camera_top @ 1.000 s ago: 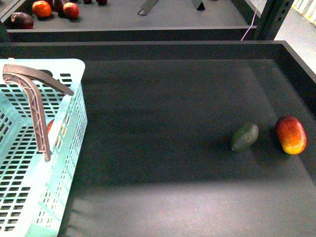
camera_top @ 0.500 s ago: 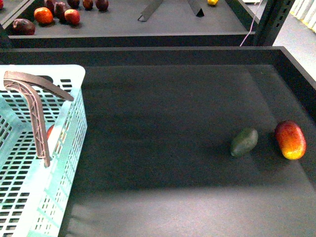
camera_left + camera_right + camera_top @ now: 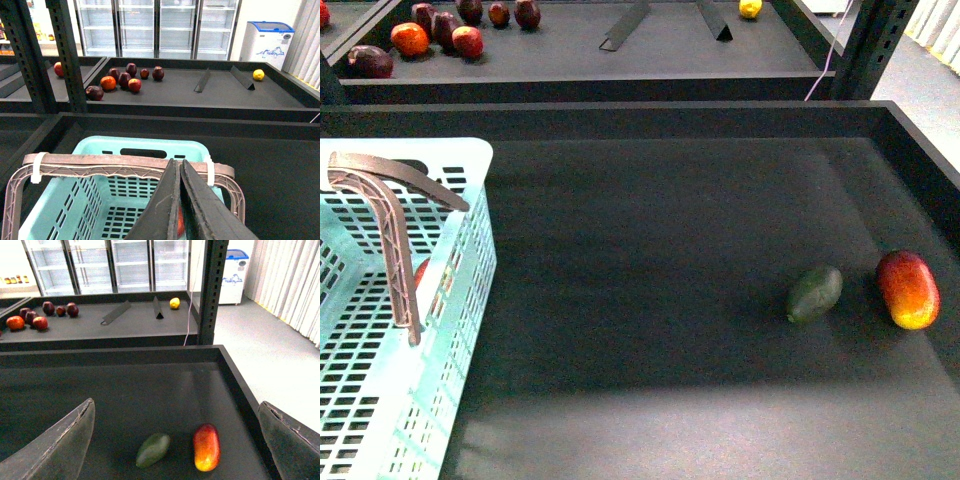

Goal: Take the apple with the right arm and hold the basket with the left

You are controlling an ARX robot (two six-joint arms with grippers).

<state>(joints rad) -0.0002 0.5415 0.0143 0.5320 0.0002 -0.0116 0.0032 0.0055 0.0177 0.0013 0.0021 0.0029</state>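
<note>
Behind our workspace stand glass-door fridges and a second dark shelf of scattered fruit. Our own counter (image 3: 650, 300) is a dark tray with raised walls filling most of the front view. Largest on it is the basket (image 3: 430, 400), pale blue-green with slotted sides, at the lower left of that frame, its curved handle (image 3: 390, 230) arching up over the rim.

In the left wrist view our left pincer (image 3: 177, 210) sits at the bottom centre, its two dark fingers close together with a narrow gap showing, just over the handle bar; we cannot tell whether they pinch the bar or only hang above it. Our right pincer (image 3: 175, 440) is spread wide, a finger at each lower corner of its view, holding nothing.

At the right of the front frame lie a long red-orange fruit (image 3: 908, 289) and, just beside it to the left, a green avocado (image 3: 815, 293). Neither is our target. The apple (image 3: 421, 271) seems to be the small red patch glimpsed through the basket's slots near the handle post, so we judge it already inside the basket.

To do this step well, we should confirm that patch before moving, ignore the two decoys on the right, steady the basket with the left arm, and bring the right arm across and down clear of the handle.
</note>
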